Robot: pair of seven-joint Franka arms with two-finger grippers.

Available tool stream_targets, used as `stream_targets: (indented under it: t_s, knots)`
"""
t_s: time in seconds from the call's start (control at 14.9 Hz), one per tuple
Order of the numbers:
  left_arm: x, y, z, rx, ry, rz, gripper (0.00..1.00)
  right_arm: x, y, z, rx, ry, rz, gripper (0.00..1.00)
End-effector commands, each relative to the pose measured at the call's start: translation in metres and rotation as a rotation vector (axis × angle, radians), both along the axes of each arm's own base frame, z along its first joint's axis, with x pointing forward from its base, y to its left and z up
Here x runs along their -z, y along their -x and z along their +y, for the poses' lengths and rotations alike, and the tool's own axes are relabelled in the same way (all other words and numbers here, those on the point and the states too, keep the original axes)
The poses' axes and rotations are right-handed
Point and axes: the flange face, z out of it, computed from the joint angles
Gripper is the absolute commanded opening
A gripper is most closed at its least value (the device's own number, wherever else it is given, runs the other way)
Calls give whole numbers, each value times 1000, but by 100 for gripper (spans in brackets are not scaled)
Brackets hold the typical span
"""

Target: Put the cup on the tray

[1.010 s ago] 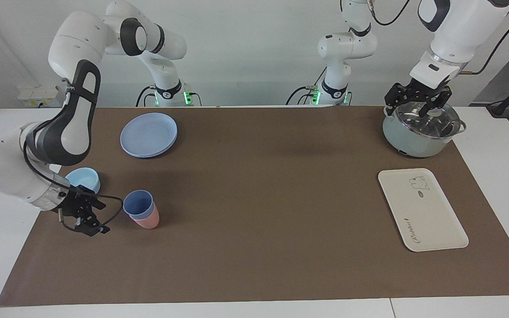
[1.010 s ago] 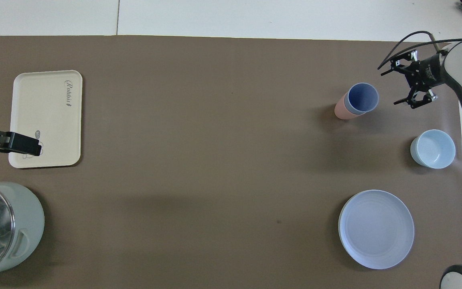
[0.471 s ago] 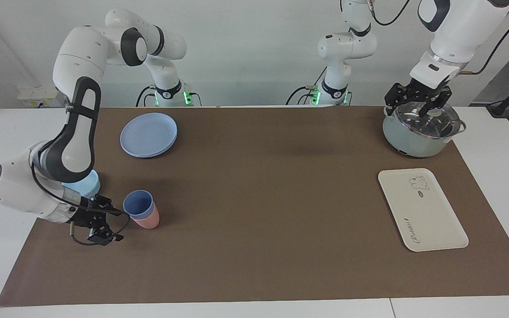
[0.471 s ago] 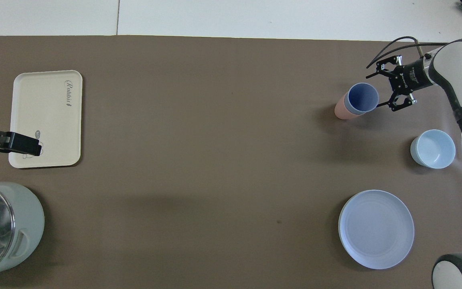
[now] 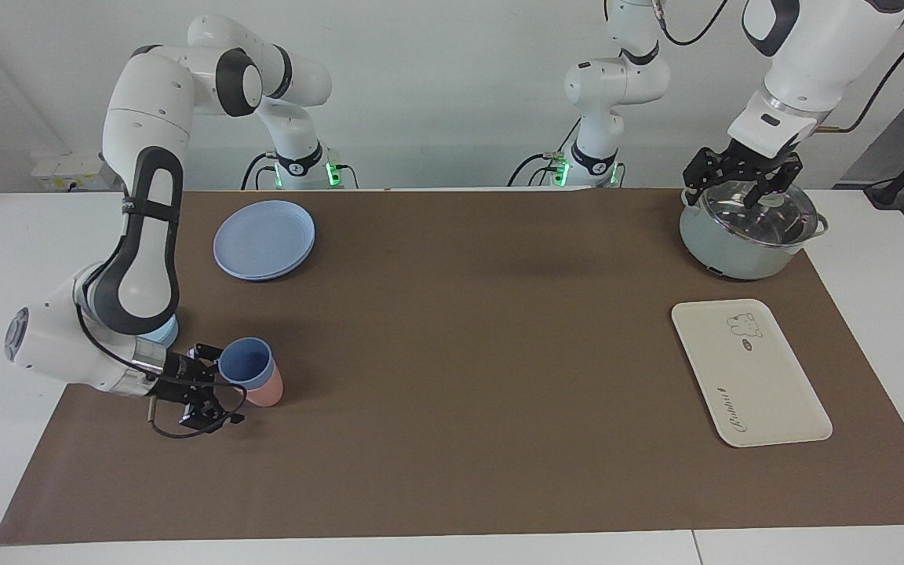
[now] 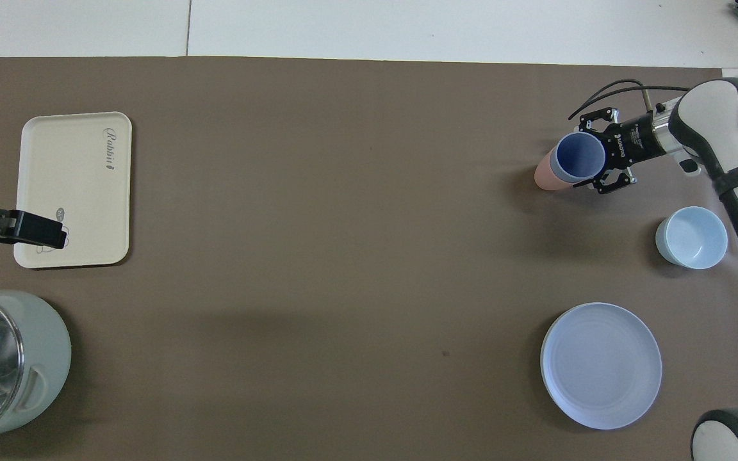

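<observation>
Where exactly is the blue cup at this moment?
The blue cup sits nested in the pink cup toward the right arm's end of the table, beside the light-blue bowl, with the right gripper open around it.

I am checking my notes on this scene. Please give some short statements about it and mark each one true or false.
1. The blue cup sits inside a pink cup. True.
2. The blue cup is on the tray. False: nothing lies on the tray, and the cup is at the right arm's end of the table.
3. The right hand is open beside the cups. True.
4. The left hand holds a plate. False: it is open, over the pot.
5. The bowl is nearer to the robots than the cups. True.
</observation>
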Motion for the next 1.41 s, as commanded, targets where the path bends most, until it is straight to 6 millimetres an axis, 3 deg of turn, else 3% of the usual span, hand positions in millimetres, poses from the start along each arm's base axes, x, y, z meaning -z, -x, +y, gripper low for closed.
stream_targets:
  t_s: [0.0,0.47,0.61,0.67,0.74,0.81,0.94,1.14,1.35]
  knots:
    - [-1,4,4,7,2,7,100,-7,16,3,18,-37,3,99]
    - [4,-5,9,-45,5,-77,100,-3,18,10,-21,-83,-82,99]
    - [2,-9,9,-54,11,-92,100,0,22,26,-4,-135,-76,95]
    - [-2,-10,9,-56,17,-101,100,4,26,36,-3,-152,-63,71]
    - [-6,-12,9,-56,20,-110,100,3,31,38,-4,-165,-51,1]
    - [-7,-17,8,-57,32,-111,100,-1,35,48,-4,-172,-39,0]
    - [-17,-23,3,-102,111,-120,100,-29,48,96,-23,-184,-33,0]
    - [-25,-33,-12,-369,242,-141,100,-74,58,159,-14,-163,-48,0]
    - [-35,-43,-41,-656,398,-175,100,-99,67,213,-33,-158,-39,0]
